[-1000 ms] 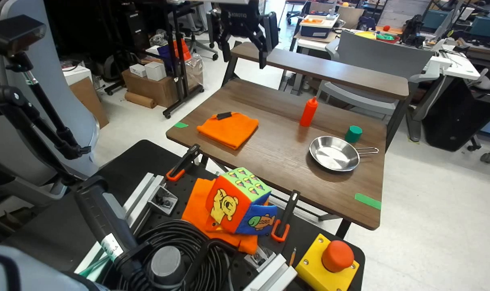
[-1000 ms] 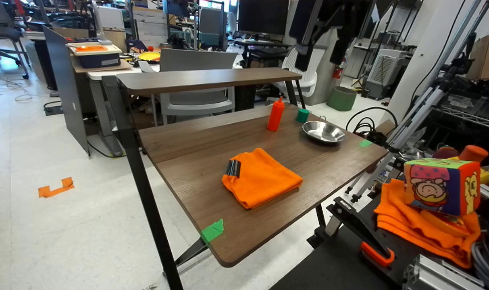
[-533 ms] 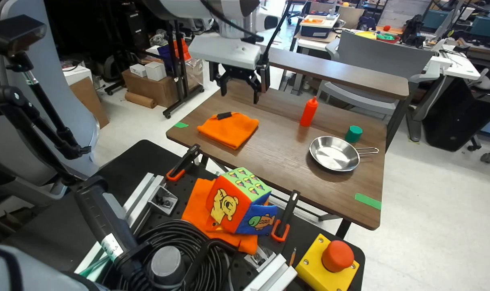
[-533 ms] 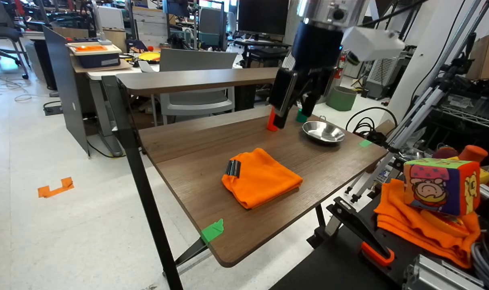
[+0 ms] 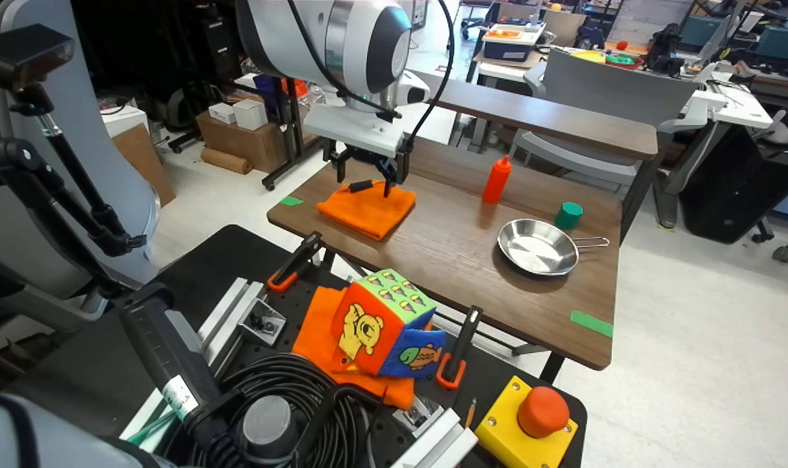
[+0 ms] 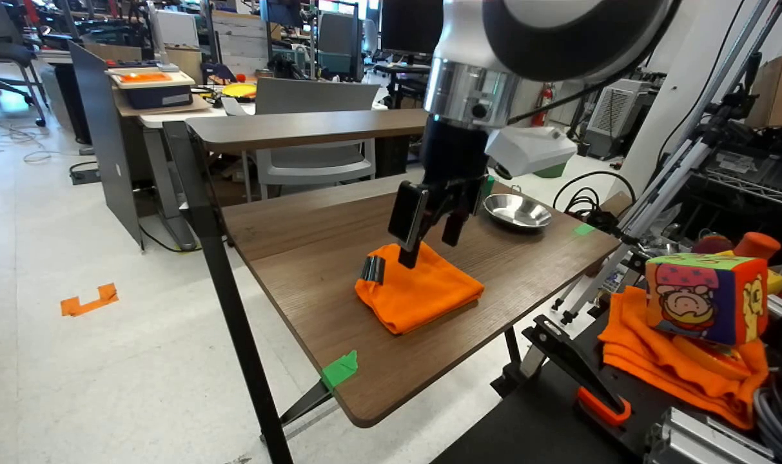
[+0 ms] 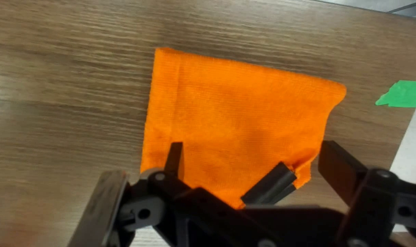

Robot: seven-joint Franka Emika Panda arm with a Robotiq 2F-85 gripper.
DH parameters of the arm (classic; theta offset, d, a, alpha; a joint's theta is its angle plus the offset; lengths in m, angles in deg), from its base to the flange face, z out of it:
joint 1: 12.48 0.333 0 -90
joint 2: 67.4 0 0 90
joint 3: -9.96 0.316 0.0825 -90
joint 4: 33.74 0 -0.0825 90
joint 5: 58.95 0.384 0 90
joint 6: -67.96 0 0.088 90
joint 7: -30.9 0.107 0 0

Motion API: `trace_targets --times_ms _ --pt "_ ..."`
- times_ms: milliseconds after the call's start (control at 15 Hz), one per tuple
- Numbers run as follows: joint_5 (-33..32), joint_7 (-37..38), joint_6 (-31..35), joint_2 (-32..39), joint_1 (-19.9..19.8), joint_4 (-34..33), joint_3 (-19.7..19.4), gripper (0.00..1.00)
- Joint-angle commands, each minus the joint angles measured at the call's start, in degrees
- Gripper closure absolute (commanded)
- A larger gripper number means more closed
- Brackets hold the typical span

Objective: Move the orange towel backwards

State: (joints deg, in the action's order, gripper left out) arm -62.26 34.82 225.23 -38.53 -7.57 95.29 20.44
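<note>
The folded orange towel (image 5: pixel 368 213) lies flat on the brown wooden table (image 6: pixel 300 270), near its corner with green tape. It shows in both exterior views (image 6: pixel 429 290) and fills the middle of the wrist view (image 7: pixel 242 103). A black clip or tag (image 7: pixel 269 185) sits on one corner of the towel. My gripper (image 5: pixel 364 184) is open and empty, pointing down above the towel's clipped side. In the wrist view the gripper (image 7: pixel 253 145) has one finger over the towel and the other beyond its edge, with the black clip between them. Its fingertips look above the cloth.
A red bottle (image 5: pixel 496 181), a green cup (image 5: pixel 568 216) and a steel pan (image 5: pixel 538 247) stand on the table. A raised shelf (image 5: pixel 517 114) runs along its far side. A toy cube (image 5: pixel 387 325) rests on another orange cloth on the black bench.
The arm has come down from high above the table to just over the towel, with the gripper staying open. The towel has not moved.
</note>
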Motion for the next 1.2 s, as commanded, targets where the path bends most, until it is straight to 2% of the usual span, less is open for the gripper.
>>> trace_targets --times_ms 0,267,467,1133 --pt "2.4 -2.9 -7.8 8.0 0.8 -9.7 -0.5 0.00" --pt "2.7 -0.1 -20.7 15.2 2.5 -20.3 -2.1 0.00" --pt "2.5 2.3 -26.9 21.3 3.8 -30.4 -4.1 0.00" --pt "0.3 9.8 -44.7 34.9 6.7 -60.6 -9.7 0.00"
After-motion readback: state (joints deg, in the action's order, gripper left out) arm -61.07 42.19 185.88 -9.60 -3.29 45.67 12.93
